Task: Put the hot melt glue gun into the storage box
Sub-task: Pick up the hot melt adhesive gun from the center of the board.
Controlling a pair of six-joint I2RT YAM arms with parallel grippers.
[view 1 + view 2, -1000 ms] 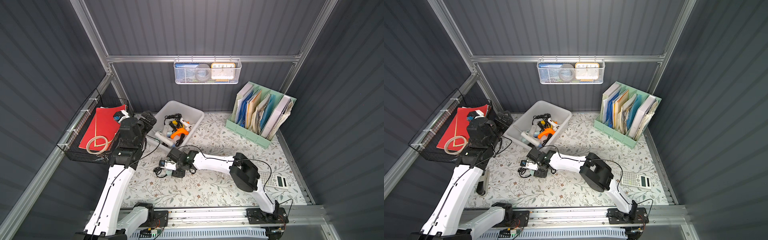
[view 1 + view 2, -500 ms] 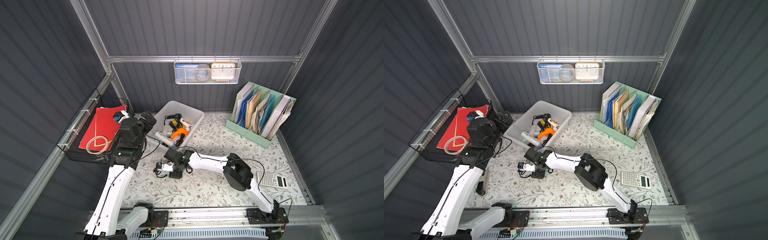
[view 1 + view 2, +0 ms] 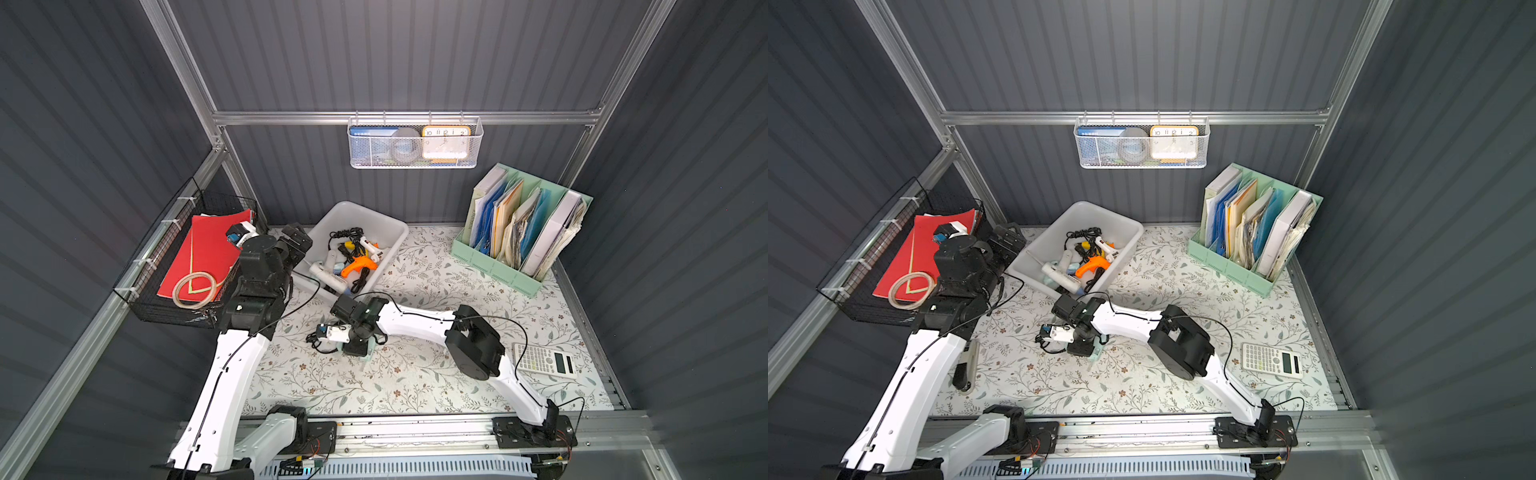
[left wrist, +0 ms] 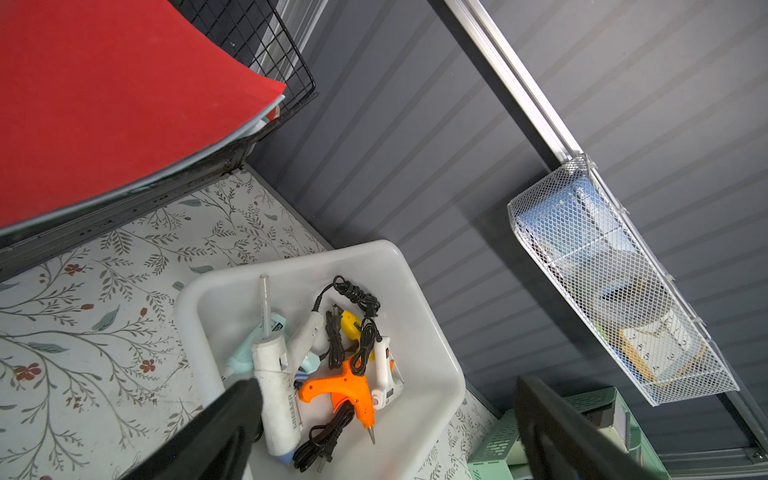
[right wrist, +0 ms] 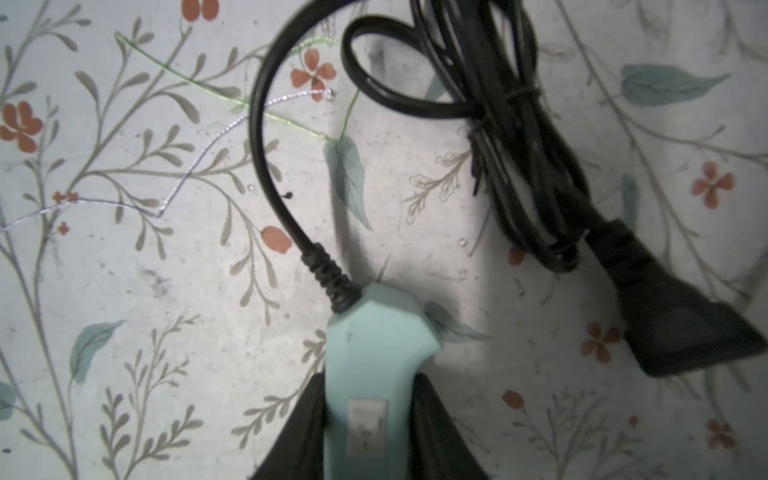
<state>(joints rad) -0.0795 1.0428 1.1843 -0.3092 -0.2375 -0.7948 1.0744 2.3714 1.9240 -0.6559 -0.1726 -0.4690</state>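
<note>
On a floral table point(image 3: 415, 374), the right gripper point(image 5: 368, 399) has just closed. Its two black jaws, apart a moment ago, now clamp the handle of the mint glue gun point(image 5: 374, 345). The gun lies on the table just near of the box point(image 3: 399, 232), its black cord point(image 5: 519, 124) bundled beside it. The box, at the far left, already holds other guns point(image 3: 359, 264). The left gripper point(image 3: 297, 245) hovers by the box's left side, jaws wide apart, holding nothing. With the grasp made, lifting the gun over the box's rim likely comes next.

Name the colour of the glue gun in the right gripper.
Mint green glue gun; the right wrist view shows it best.
</note>
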